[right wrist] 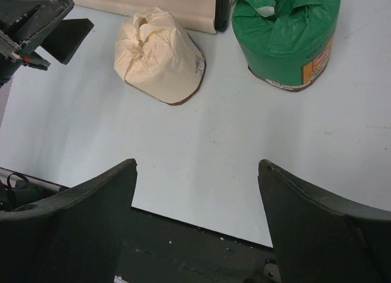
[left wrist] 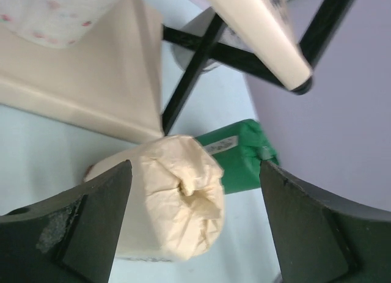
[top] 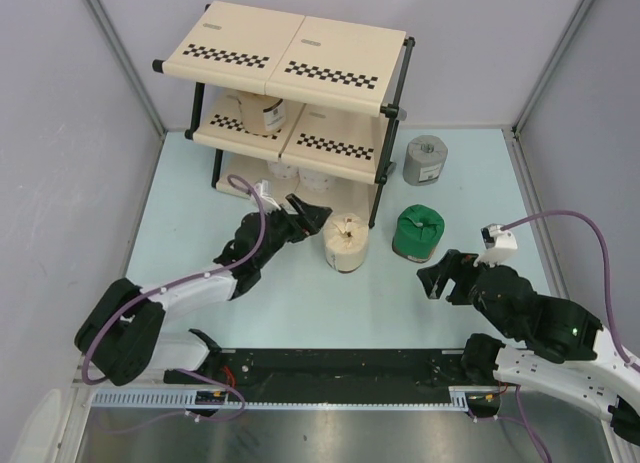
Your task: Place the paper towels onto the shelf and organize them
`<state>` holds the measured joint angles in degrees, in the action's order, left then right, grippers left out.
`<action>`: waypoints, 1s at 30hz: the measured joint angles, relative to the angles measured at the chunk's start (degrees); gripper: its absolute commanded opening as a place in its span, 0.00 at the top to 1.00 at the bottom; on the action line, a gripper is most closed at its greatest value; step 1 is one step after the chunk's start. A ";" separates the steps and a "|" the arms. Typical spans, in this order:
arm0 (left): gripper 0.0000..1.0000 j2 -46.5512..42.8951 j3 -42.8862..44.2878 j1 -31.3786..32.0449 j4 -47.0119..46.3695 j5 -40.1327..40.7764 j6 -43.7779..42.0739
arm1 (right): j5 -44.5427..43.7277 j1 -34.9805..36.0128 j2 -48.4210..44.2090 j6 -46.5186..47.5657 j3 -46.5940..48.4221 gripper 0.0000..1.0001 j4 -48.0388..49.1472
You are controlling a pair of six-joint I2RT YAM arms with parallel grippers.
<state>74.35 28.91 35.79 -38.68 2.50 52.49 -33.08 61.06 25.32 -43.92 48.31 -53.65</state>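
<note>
The shelf [top: 285, 48] stands at the back. One tan roll [top: 262, 111] sits on its middle tier and two white rolls [top: 303, 175] on the bottom tier. On the table, a second tan roll [top: 346, 243] stands by the shelf's front right post, a green-wrapped roll [top: 418, 233] to its right and a grey roll [top: 426, 160] behind that. My left gripper [top: 318, 215] is open just left of the tan roll [left wrist: 177, 197], which shows between its fingers with a gap on the right. My right gripper [right wrist: 195, 173] is open and empty, short of the green roll [right wrist: 287, 32].
The shelf's black posts [left wrist: 189, 81] and bottom panel [left wrist: 110, 81] lie close ahead of the left gripper. Grey walls enclose the table on three sides. A black rail [top: 340, 368] runs along the near edge between the arm bases.
</note>
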 measured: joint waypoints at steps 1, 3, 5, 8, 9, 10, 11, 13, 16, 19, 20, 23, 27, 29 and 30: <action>0.10 -0.42 0.83 0.24 2.43 0.63 -1.27 | -0.04 0.00 0.04 0.00 0.00 0.15 0.00; 0.08 -0.63 2.80 0.63 7.93 2.32 -3.78 | -0.07 0.00 0.09 0.00 0.00 0.15 0.00; 0.08 -0.37 4.46 1.33 12.50 3.96 -6.16 | -0.07 0.00 0.09 0.00 0.00 0.15 -0.02; 0.07 1.22 6.99 2.80 16.81 5.55 -8.07 | -0.09 0.00 0.11 0.00 0.00 0.15 0.00; 0.07 2.03 7.65 3.23 17.49 6.10 -8.48 | -0.07 0.00 0.13 0.00 0.00 0.15 -0.02; 0.07 2.75 8.04 3.56 18.05 6.51 -8.63 | -0.07 0.00 0.13 0.00 0.00 0.15 -0.02; 0.07 3.41 8.17 3.80 18.58 6.91 -8.94 | -0.07 0.00 0.13 0.00 0.00 0.15 0.00; 0.07 4.55 8.33 4.15 19.69 7.69 -9.09 | -0.07 0.02 0.11 -0.02 0.00 0.15 0.00; 0.07 5.97 8.74 4.79 21.57 8.72 -9.60 | -0.07 0.13 0.09 -0.02 0.00 0.15 0.00; 0.08 6.58 9.60 5.70 23.02 9.73 -10.43 | -0.09 0.31 -0.13 -0.04 0.00 0.15 -0.02; 0.08 6.69 9.97 5.99 23.30 9.97 -10.60 | -0.09 0.35 -0.17 -0.04 0.00 0.15 -0.02; 0.08 6.91 11.02 6.43 23.50 10.47 -11.06 | -0.09 0.44 -0.20 -0.04 0.00 0.15 -0.02; 0.08 7.04 11.43 6.62 23.50 10.84 -11.47 | -0.17 0.63 -0.20 -0.07 0.00 0.15 -0.02; 0.09 7.21 11.58 6.75 23.91 10.88 -11.63 | -0.33 0.74 -0.20 -0.09 0.00 0.15 -0.02; 0.08 7.37 11.72 6.84 24.15 10.88 -11.76 | -0.44 0.76 -0.22 -0.09 0.00 0.15 -0.02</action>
<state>81.71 40.62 42.63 -14.52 13.39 40.73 -33.52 61.82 25.10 -44.01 48.31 -53.67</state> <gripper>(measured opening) 0.919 0.850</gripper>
